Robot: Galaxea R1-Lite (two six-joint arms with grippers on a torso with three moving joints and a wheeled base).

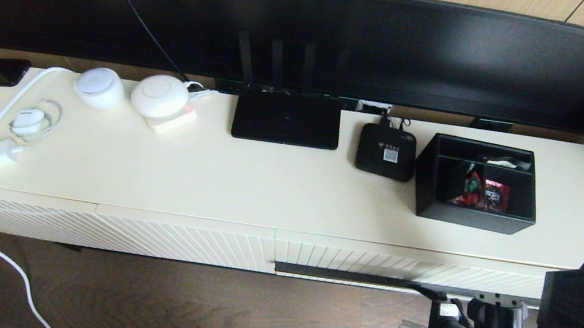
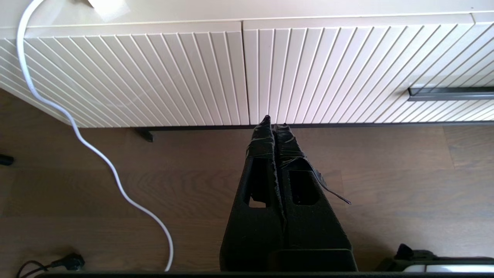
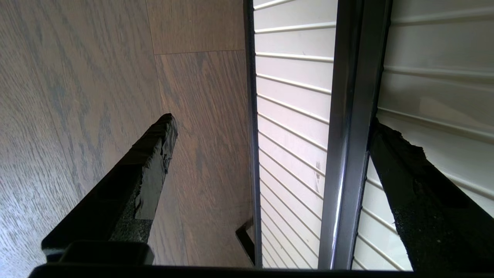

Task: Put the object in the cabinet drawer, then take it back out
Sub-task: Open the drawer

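The drawer [image 1: 404, 267] was closed, so the spread right end effector [image 3: 270, 143] at its handle [image 3: 349, 135] needed to pinch and pull.

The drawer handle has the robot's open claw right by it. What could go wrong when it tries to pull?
1. The right gripper is open astride the dark handle strip of the cabinet drawer. The strip looks thin and smooth, so the fingers might slip off.
2. The organizer box sits on the cabinet top just above the drawer; a jerky pull could shake it.
3. The left gripper, shut, hangs well back from the cabinet front.
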